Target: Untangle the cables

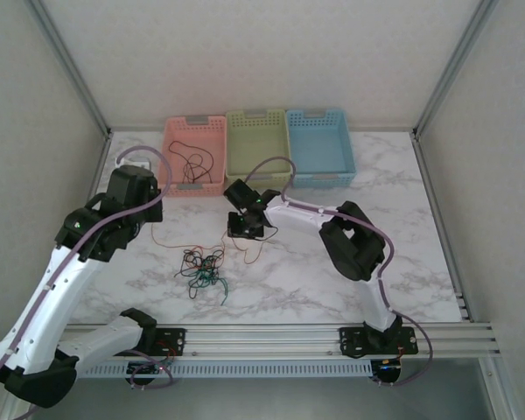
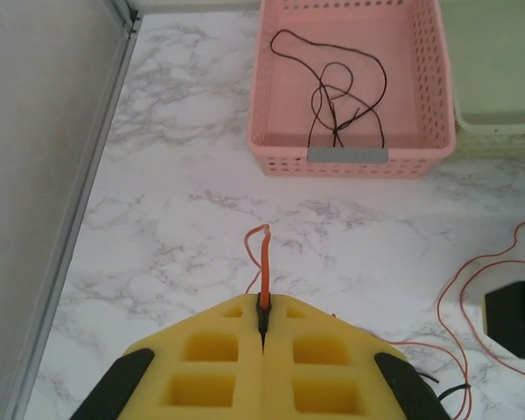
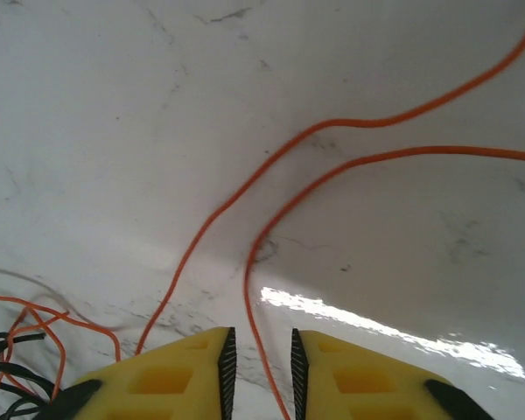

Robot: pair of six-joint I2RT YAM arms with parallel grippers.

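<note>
My left gripper (image 2: 263,317) is clamped on the red-orange wire (image 2: 263,273), lower centre. My right gripper (image 3: 261,354) has its jaws slightly apart, that wire running through the gap. The tangle of cables (image 1: 201,269) lies mid-frame; a black wire (image 2: 332,96) sits in the pink basket (image 2: 350,164).

Top external: fixed high, behind the arm bases, facing down and forward across the whole worktop (image 1: 402,262). Left wrist: low, tilted forward, moderately near; shares the pink basket (image 2: 280,162) with the top view. Right wrist: very close to the marble, facing down; shares the orange cable (image 3: 332,123) with the left wrist view.
</note>
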